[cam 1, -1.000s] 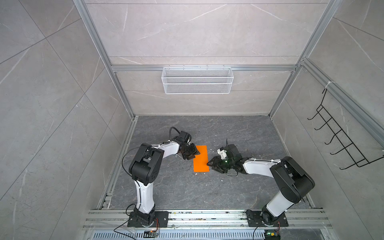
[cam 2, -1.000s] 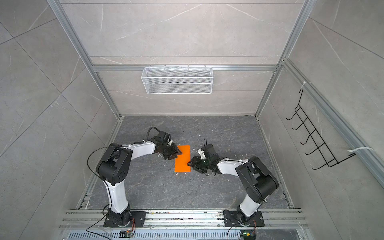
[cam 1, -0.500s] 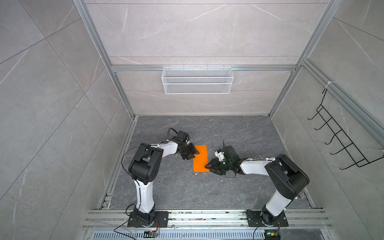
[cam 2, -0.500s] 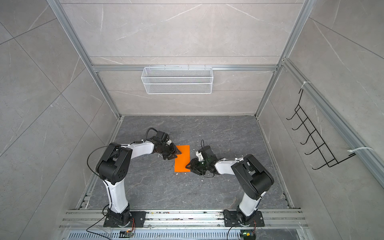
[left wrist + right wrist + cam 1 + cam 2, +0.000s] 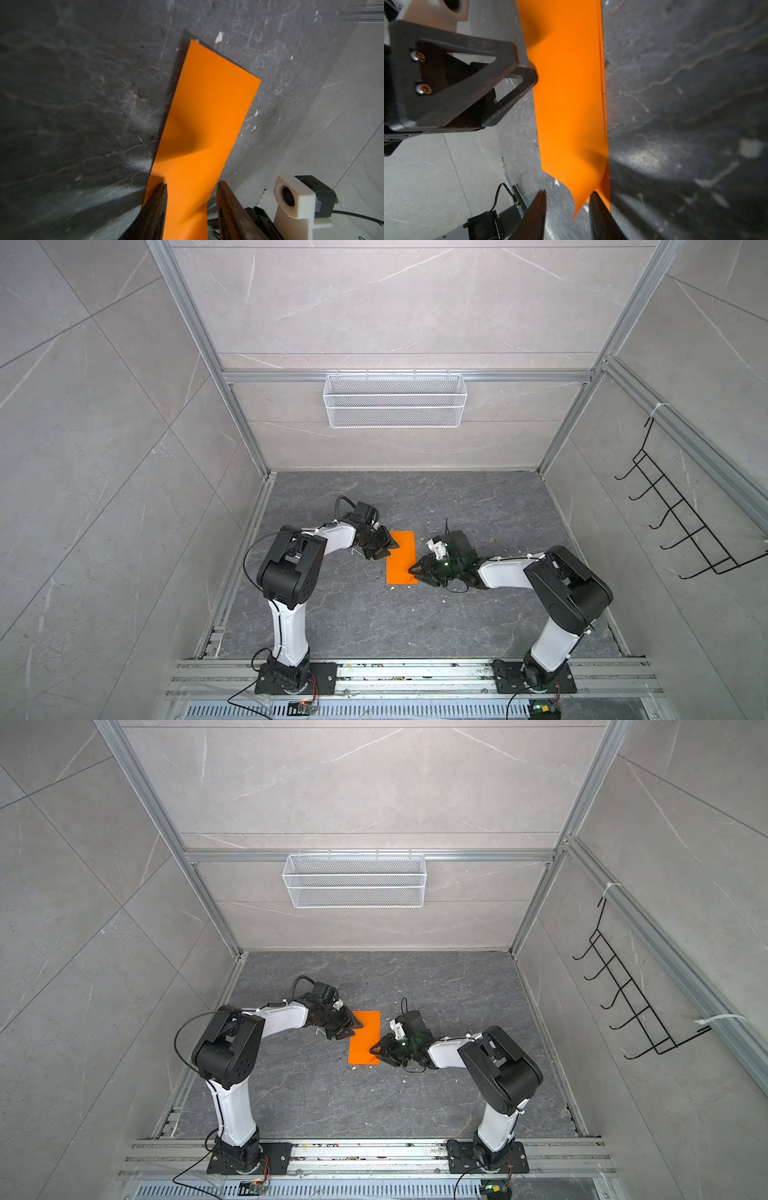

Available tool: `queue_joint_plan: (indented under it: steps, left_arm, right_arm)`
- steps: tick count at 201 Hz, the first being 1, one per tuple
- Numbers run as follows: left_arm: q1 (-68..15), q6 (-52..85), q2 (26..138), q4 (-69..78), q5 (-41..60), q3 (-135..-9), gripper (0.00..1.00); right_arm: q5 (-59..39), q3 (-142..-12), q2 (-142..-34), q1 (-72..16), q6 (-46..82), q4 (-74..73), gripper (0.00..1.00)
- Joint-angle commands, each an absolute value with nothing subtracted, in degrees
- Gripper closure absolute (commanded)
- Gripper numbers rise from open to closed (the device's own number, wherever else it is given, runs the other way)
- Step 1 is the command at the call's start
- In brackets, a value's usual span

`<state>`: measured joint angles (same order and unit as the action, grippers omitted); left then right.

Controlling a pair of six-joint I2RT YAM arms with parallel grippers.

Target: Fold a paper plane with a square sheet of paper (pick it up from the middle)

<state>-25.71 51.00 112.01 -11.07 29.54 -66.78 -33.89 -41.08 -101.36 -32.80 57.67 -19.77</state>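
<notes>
White links point(image 5: 286, 626), black joints point(image 5: 291, 568), black cables point(image 5: 338, 506); left claw point(image 5: 388, 551), silver screws point(image 5: 423, 89)

Left pincer point(image 5: 390, 548), right pincer point(image 5: 414, 570): jaws parted.

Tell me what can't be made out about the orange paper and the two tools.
- Left wrist view: the end of the orange paper inside the left tool, cut off by the picture edge.
- Right wrist view: whether the right tool touches the curled corner, which is blurred.
- Both top views: any grip on the paper, too small and covered by the tools' bodies.
</notes>
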Motion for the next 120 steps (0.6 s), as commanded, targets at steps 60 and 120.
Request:
queue_joint_plan:
  steps: [60,120]
  left_arm:
    - [-25.84,51.81,112.83,-13.27,28.95,-64.82,0.57]
    - [-25.84,50.24,109.34,-6.75,32.59,-63.58,0.56]
  right_arm:
    - [-33.45,-40.09,-104.22,-33.22,62.72,-23.19,0.72]
    - [-32.99,-40.33,-100.98,-32.97,61.05,-16.27,1.0]
